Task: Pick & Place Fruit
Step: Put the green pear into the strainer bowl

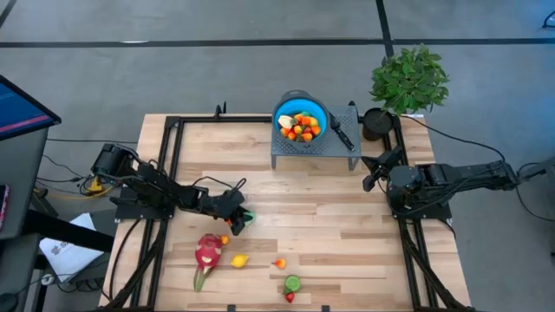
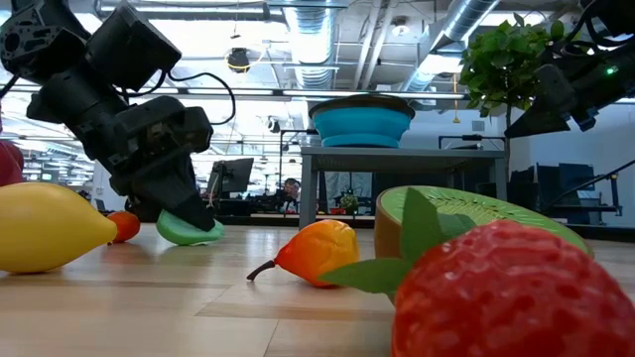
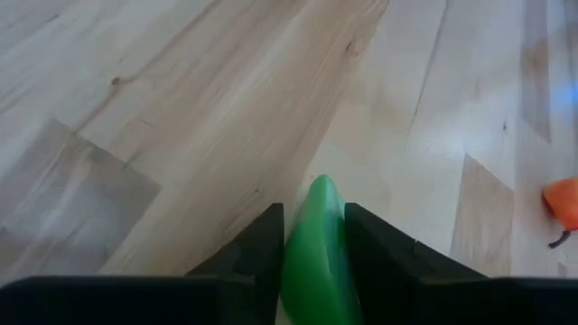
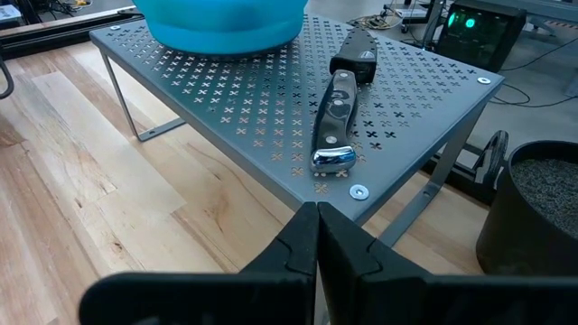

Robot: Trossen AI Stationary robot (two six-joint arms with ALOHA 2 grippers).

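Note:
My left gripper point(image 1: 240, 220) is at the table's left middle, shut on a small green fruit point(image 3: 312, 239), which also shows in the low view as the green fruit point(image 2: 189, 229). Nearer the front edge lie a pink dragon fruit point(image 1: 208, 252), a yellow lemon point(image 1: 239, 260), two small orange fruits point(image 1: 279, 263) point(image 1: 225, 239), a green kiwi half point(image 1: 292, 282) and a strawberry point(image 1: 290, 297). A blue bowl point(image 1: 301, 115) with several fruits stands on a grey perforated stand point(image 1: 282, 149) at the far edge. My right gripper point(image 4: 316, 227) hangs shut and bare beside the stand's right end. My left gripper pinches the green fruit's two flat sides point(image 3: 313, 215) between its two fingers point(image 3: 262, 248). The fingers slant down from the table's left. The fruit's rounded end sticks out past the fingertips, and its underside point(image 2: 190, 239) is down at the table top.
A black-handled knife point(image 4: 339, 122) lies on the stand, right of the bowl. A potted plant point(image 1: 409, 80) stands at the table's far right corner. Bare wood lies between the stand and the loose fruit.

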